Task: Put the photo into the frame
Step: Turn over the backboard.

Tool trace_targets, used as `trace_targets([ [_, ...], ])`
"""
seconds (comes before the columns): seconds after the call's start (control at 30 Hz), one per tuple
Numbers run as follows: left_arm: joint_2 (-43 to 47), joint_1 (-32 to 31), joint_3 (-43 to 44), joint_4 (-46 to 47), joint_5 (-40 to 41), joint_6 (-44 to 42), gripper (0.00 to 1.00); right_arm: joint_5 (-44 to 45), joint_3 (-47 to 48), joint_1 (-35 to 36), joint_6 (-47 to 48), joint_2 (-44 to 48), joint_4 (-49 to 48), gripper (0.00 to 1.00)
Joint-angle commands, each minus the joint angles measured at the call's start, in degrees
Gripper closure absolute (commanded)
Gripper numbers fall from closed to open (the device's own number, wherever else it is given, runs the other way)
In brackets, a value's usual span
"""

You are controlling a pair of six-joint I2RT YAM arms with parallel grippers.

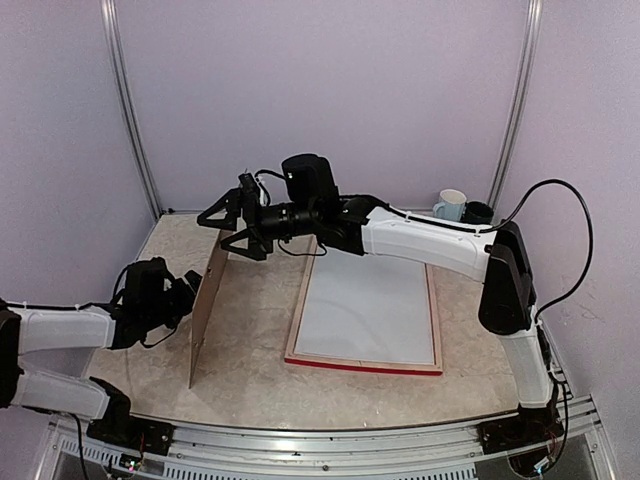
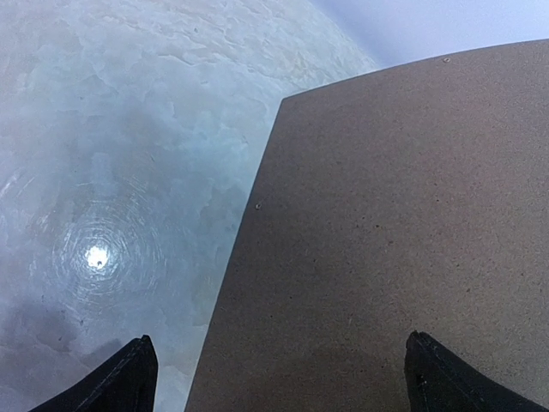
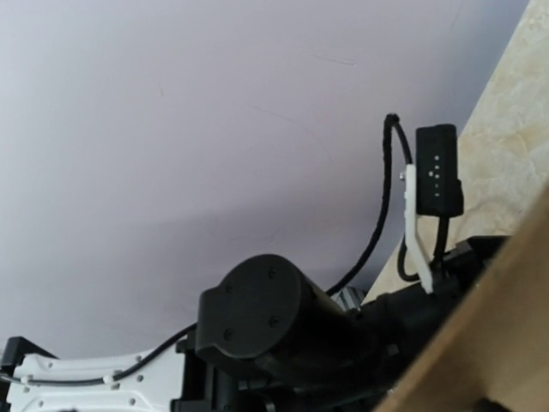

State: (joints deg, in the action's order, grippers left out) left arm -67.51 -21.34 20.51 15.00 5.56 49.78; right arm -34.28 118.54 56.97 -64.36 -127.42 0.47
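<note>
The frame (image 1: 364,366) lies flat on the table, right of the middle, red front edge toward me and pale wood sides around a whitish inner panel. The photo is out of view. A brown board (image 1: 208,310) stands on edge left of the frame, leaning a little. My right gripper (image 1: 227,228) reaches across to the board's top far corner, open, its fingers spread on either side of that corner. From the left, my open left gripper (image 1: 188,292) faces the board's flat side. In the left wrist view the board (image 2: 386,215) fills the space ahead of that gripper (image 2: 283,382).
A white mug (image 1: 452,205) and a dark mug (image 1: 479,212) stand at the back right corner. The marble-patterned tabletop (image 1: 260,380) has metal posts and pale walls behind it. The right wrist view shows the left arm's black joint (image 3: 266,318) and the board's edge (image 3: 506,343).
</note>
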Motion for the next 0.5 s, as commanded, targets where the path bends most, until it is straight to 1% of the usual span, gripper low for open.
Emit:
trace_targets([
  [0.0,0.8,-0.98,1.33,-2.17,-1.82,-0.05,0.01,-1.36,3.19,1.83,0.47,-1.45,-3.18,0.01],
  [0.17,0.97,-1.29,2.25,-1.99,-2.83,0.25,0.01,-1.88,8.66,3.15,0.7,-4.57,-1.67,0.01],
  [0.27,1.05,-1.49,3.26,-2.48,-3.14,0.14,0.01,-1.93,10.0,3.66,0.72,-5.74,-0.88,0.01],
  [0.37,1.27,-1.48,3.81,-3.37,-2.52,-0.11,0.01,-1.93,8.59,3.77,1.13,-5.87,-0.82,0.01],
  [0.47,2.1,-1.44,4.08,-4.49,-1.61,-0.4,0.01,-1.84,3.99,3.83,1.27,-4.91,-1.5,0.01],
])
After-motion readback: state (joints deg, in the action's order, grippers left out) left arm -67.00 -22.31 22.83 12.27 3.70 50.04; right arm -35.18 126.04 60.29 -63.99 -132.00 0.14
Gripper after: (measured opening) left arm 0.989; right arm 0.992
